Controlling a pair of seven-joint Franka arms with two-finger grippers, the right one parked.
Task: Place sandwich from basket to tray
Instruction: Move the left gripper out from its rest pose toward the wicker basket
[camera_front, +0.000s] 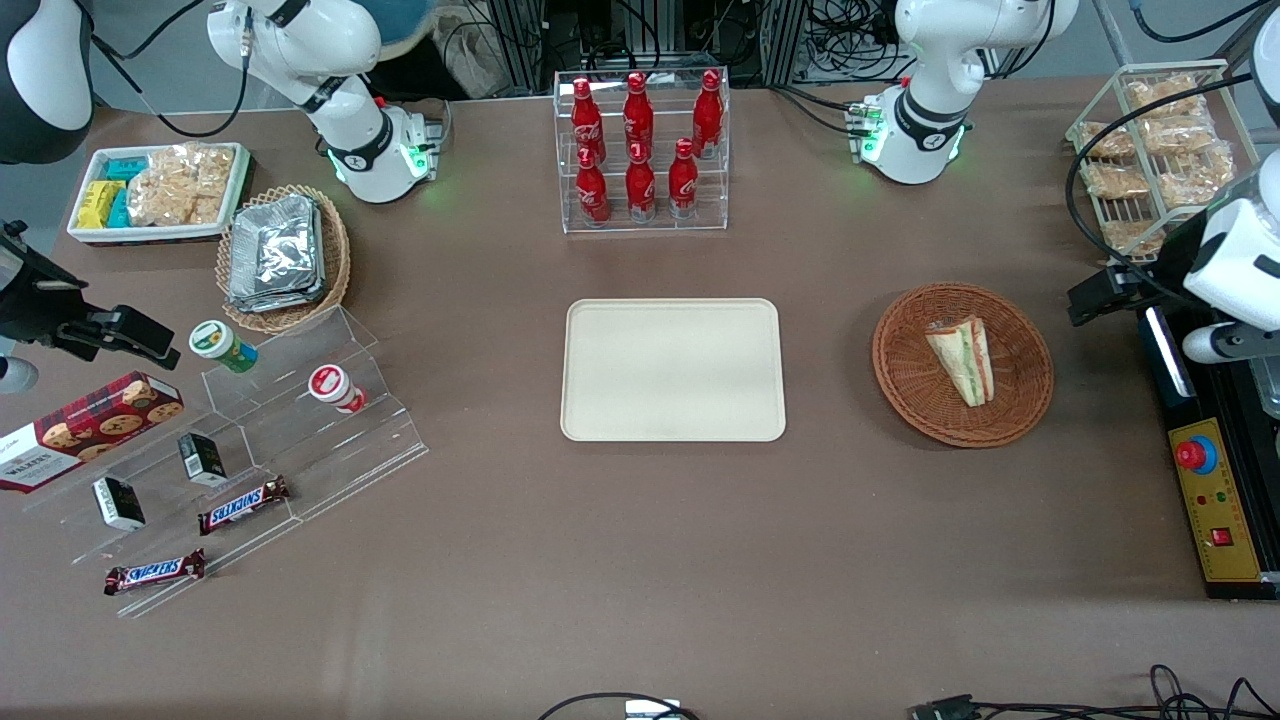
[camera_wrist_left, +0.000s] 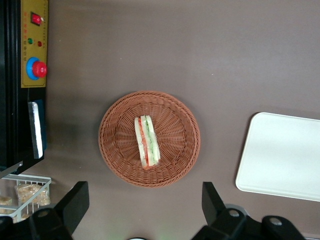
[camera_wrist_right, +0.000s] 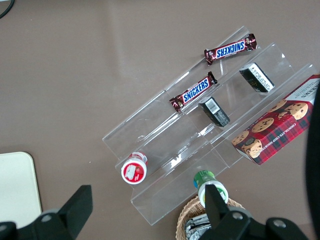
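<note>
Your claw (camera_wrist_left: 142, 210) hangs released, fingers spread wide, high above the surface and off the rim of the basket (camera_wrist_left: 112, 150). The sandwich (camera_wrist_left: 146, 141) lies mid-basket, seemingly on its side. Its long axis runs crosswise to the gap between your fingers, so they could straddle its narrow width on descent.

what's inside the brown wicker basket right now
One sandwich lies in the basket, standing on its edge, filling layers showing. Whatever is beneath it is hidden. The gripper hovers open above the table beside the basket. The tray holds nothing.
</note>
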